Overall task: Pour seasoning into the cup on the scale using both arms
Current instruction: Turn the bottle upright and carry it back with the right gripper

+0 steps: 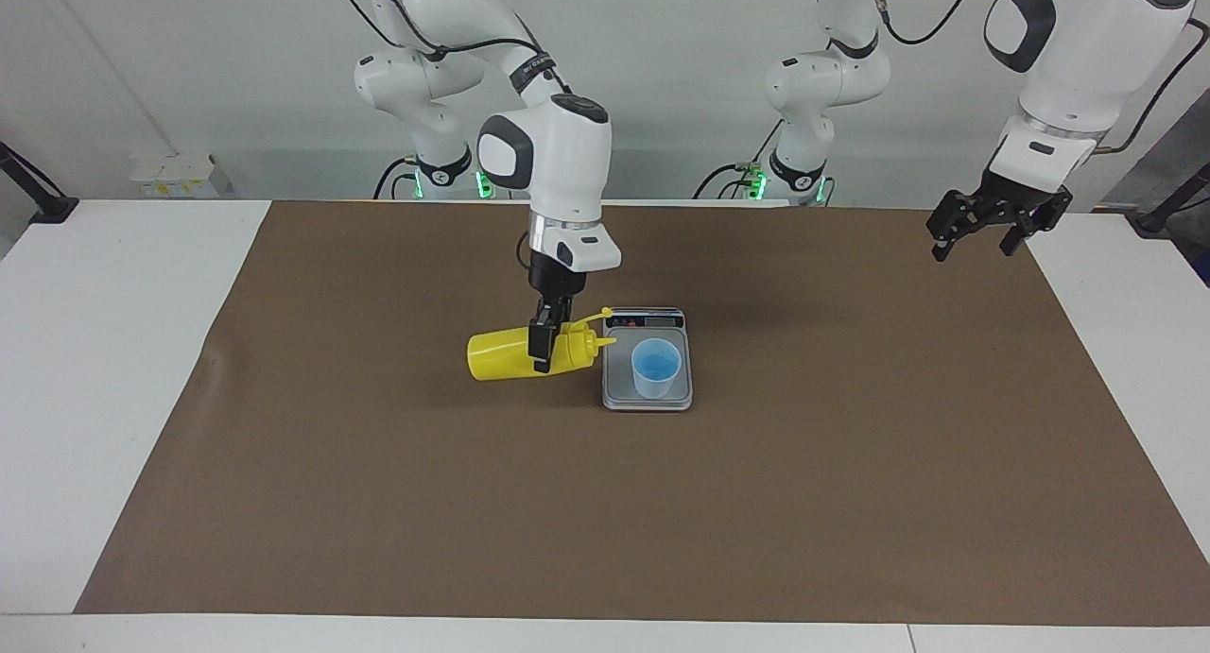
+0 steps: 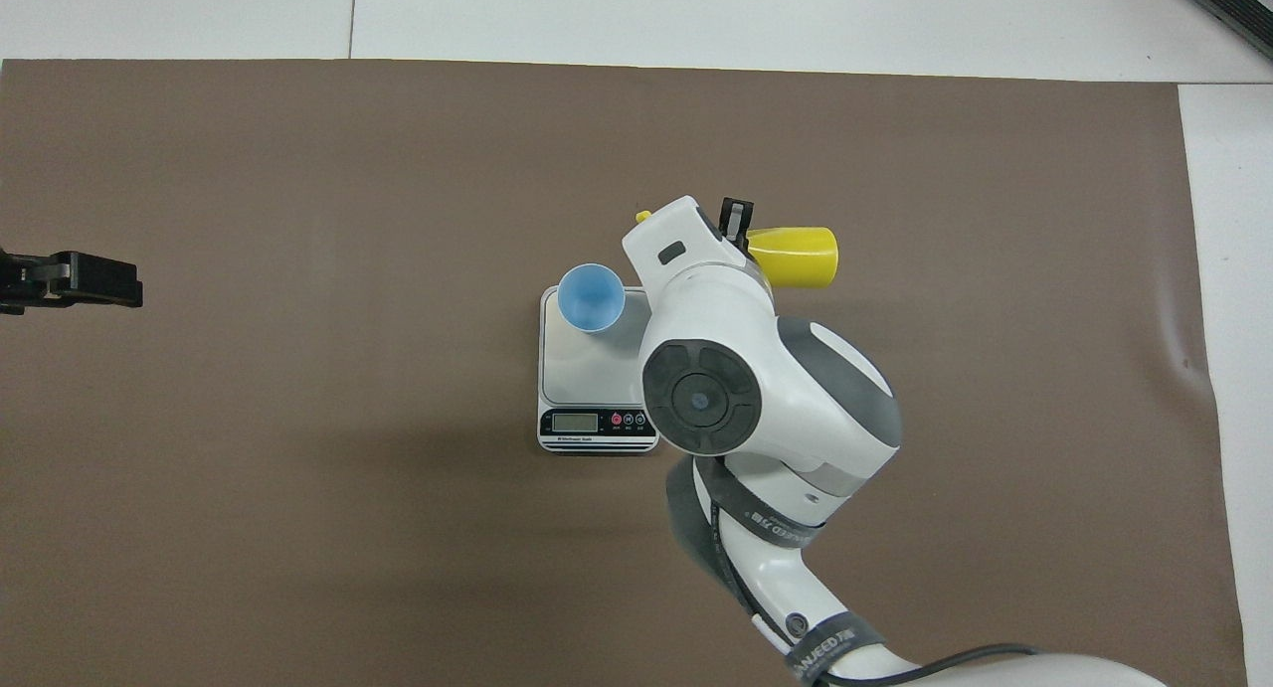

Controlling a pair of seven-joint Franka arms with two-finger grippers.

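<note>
The left tool [image 1: 983, 228] waits spread wide over the mat's [image 1: 851, 464] edge, the right tool [image 1: 546, 343] clamps the bottle [image 1: 501, 355] tipped sideways beside the scale [image 1: 648, 398], whose plate carries the cup [image 1: 656, 368] farthest out.

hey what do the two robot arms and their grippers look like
Both arms, the right arm and left arm, are glossy white with rounded dark grey joint caps and black cables. The right gripper and left gripper are black. Green lights glow at the bases.
</note>
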